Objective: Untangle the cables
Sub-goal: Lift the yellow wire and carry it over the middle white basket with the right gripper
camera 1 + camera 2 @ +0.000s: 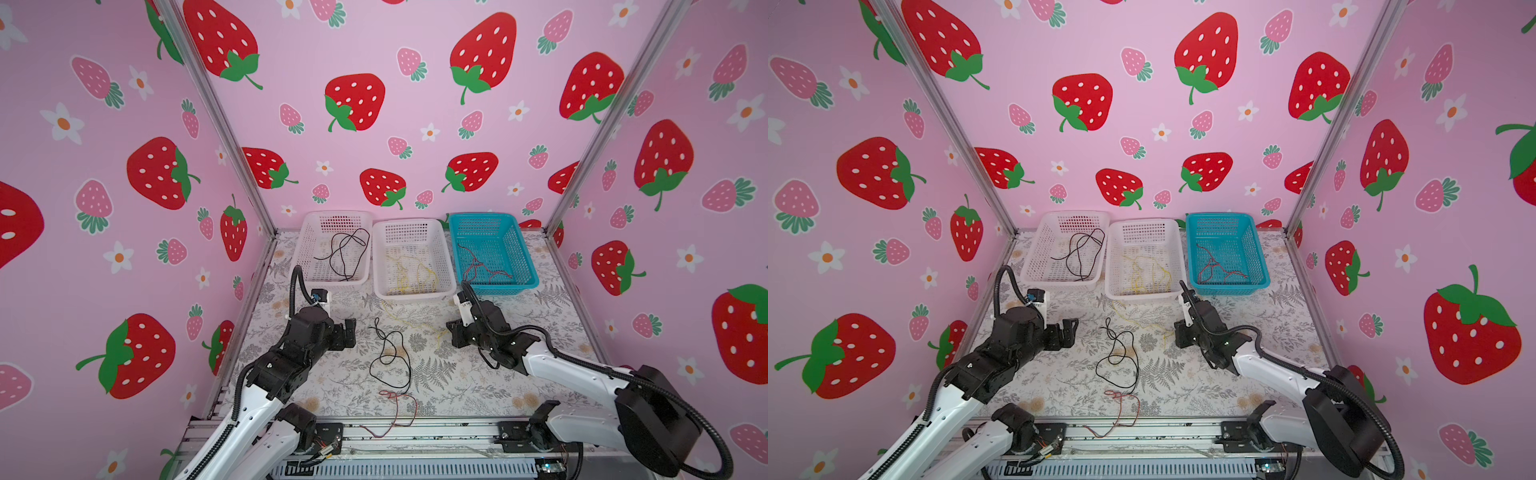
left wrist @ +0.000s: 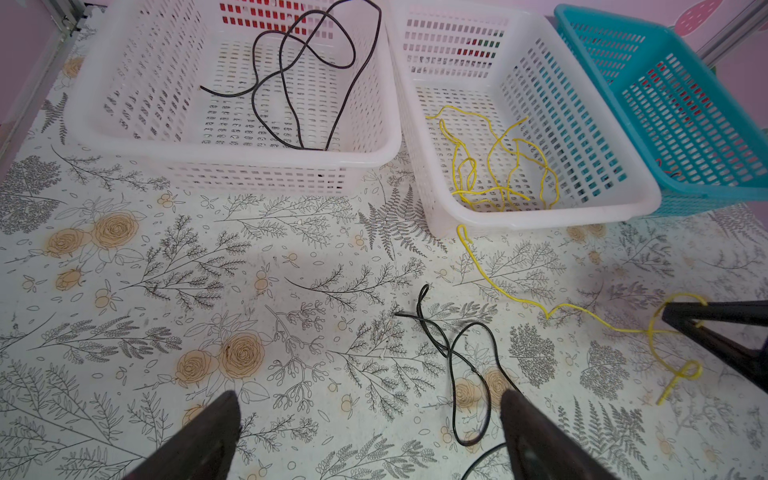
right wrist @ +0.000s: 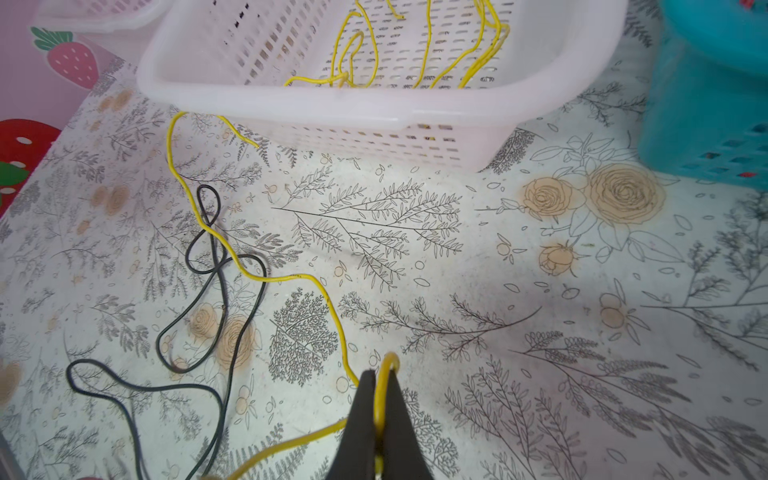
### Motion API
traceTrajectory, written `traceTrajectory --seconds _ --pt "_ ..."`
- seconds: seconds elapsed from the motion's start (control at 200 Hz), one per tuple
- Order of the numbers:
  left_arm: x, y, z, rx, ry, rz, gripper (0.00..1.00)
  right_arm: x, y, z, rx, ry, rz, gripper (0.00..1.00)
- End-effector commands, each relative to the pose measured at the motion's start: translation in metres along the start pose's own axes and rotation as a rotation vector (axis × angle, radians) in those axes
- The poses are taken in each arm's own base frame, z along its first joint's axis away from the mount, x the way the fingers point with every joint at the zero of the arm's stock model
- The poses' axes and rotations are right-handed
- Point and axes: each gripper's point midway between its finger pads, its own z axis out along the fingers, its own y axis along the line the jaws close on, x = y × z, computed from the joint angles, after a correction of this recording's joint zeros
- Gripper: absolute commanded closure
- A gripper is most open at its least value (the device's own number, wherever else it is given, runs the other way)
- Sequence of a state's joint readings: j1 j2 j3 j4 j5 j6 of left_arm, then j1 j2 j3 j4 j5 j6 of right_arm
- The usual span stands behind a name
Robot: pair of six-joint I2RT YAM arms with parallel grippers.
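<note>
Right pincer point(image 3: 377, 386) is clamped shut on the loose yellow cable point(image 3: 331, 307), which trails across the surface point(image 3: 498, 249) back to just in front of the middle white basket point(image 1: 415, 293). It passes clear of the black cable point(image 3: 174, 388) on the way. I'd lift it slow rather than yank. The left pincer point(image 2: 370, 415) is wide open and empty. Red cable point(image 1: 395, 394) lies further out in front of that basket. The middle basket holds yellow strands point(image 1: 411, 274). The white basket on its left point(image 1: 332, 284) has a black strand point(image 1: 345, 249), and the teal basket on its right point(image 1: 503, 286) has red strands point(image 1: 478, 266).
</note>
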State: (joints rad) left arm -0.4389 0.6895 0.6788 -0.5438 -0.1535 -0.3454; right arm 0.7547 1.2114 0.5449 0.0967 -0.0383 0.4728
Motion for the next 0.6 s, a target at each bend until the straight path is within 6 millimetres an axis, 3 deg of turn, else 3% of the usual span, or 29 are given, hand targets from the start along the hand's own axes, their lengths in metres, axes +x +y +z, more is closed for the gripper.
traceTrajectory --seconds 0.0,0.365,0.595 --pt "0.001 0.002 -0.001 -0.011 0.007 0.003 0.01 -0.006 0.013 -0.012 -0.051 -0.010 -0.031 1.00" --pt "0.002 0.003 -0.001 -0.016 0.013 0.001 0.01 -0.032 0.064 -0.058 -0.326 -0.174 -0.131 1.00" --pt "0.001 0.002 -0.001 -0.015 0.012 0.000 0.01 -0.051 0.079 -0.082 -0.395 -0.264 -0.163 1.00"
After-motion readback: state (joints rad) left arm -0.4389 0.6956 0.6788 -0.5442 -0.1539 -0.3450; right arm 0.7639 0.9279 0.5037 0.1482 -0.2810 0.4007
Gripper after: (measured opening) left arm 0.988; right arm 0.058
